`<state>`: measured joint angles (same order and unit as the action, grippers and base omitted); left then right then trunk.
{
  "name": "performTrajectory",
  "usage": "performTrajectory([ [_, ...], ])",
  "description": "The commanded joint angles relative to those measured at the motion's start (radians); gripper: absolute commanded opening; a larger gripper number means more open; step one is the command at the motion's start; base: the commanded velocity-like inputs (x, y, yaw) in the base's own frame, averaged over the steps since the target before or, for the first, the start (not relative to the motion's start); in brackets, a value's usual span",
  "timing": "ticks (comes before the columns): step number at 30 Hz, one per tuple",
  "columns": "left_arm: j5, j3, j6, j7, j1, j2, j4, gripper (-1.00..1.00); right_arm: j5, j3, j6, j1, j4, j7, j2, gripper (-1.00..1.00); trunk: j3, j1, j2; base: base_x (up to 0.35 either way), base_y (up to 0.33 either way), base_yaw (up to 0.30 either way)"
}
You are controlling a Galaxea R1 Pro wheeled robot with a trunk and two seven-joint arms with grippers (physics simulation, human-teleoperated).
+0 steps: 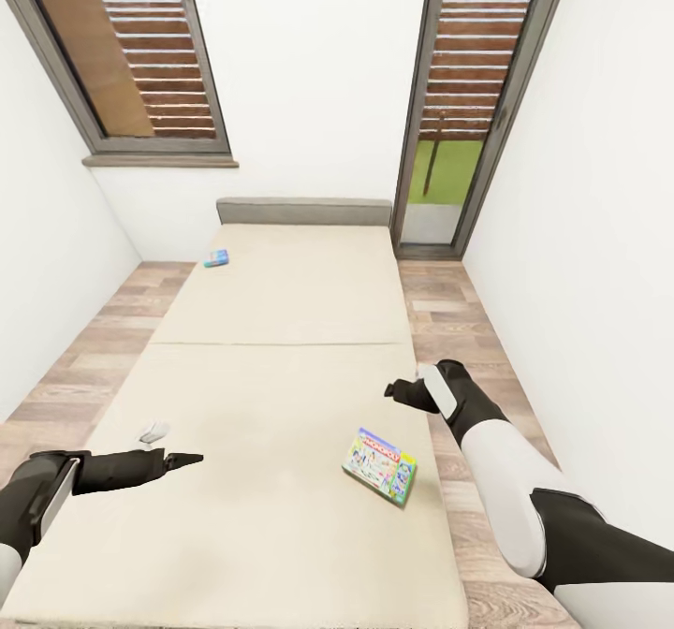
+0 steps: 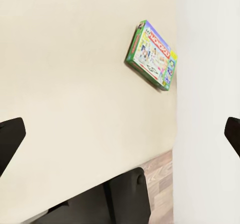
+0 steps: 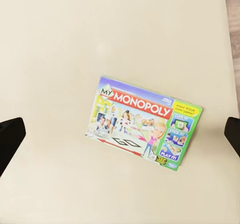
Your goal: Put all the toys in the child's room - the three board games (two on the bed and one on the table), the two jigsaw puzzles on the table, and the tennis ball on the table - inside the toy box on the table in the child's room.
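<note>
Bed with a beige mattress and grey frame stretches ahead of me, between strips of wood-plank floor and white walls. A flat green-edged game box lettered MY MONOPOLY lies face up on the mattress near its right edge, close to me; I see it also from my left wrist and, square below, from my right wrist. A small blue game box rests far off near the headboard, toward the left edge. My left gripper hovers low over the left part of the mattress, fingers spread wide apart and empty. My right gripper hangs above the mattress's right edge, beyond the Monopoly box, likewise released and carrying nothing
</note>
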<state>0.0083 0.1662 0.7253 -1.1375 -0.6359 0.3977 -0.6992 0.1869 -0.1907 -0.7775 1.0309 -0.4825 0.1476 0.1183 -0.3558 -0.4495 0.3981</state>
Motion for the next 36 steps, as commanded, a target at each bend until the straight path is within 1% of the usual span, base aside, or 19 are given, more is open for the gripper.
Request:
performTrajectory([
  [1, 0.001, 0.001, 0.009, -0.003, -0.001, 0.000, 0.000, 1.00, 0.011, -0.004, -0.003, 0.001, -0.005, 0.009, 0.001, 1.00, -0.003, 0.000, 0.002, 0.000, 0.000, 0.000],
  [10, 0.002, -0.001, 0.009, -0.004, -0.001, -0.003, 0.000, 1.00, 0.011, -0.004, -0.004, 0.001, -0.028, 0.008, 0.002, 1.00, -0.018, 0.000, 0.002, 0.000, 0.000, 0.000],
  [21, 0.000, -0.006, 0.007, -0.002, -0.001, -0.009, 0.000, 1.00, 0.011, -0.003, -0.010, 0.008, -0.046, 0.001, 0.015, 1.00, -0.037, 0.000, 0.002, 0.000, 0.000, 0.000],
  [26, 0.000, -0.007, 0.007, -0.003, -0.001, -0.010, 0.000, 1.00, 0.013, -0.003, -0.017, 0.012, -0.075, 0.001, 0.019, 1.00, -0.045, 0.000, 0.002, 0.000, 0.000, 0.000],
  [32, 0.001, -0.006, 0.006, -0.005, -0.001, -0.010, 0.000, 1.00, 0.013, -0.004, -0.069, 0.014, -0.128, 0.003, 0.025, 1.00, -0.055, 0.000, 0.002, 0.000, 0.000, 0.000],
  [36, 0.002, -0.005, 0.006, -0.005, -0.001, -0.009, 0.000, 1.00, 0.012, -0.003, -0.091, 0.015, -0.143, 0.005, 0.041, 1.00, -0.061, 0.000, 0.002, 0.000, 0.000, 0.000],
])
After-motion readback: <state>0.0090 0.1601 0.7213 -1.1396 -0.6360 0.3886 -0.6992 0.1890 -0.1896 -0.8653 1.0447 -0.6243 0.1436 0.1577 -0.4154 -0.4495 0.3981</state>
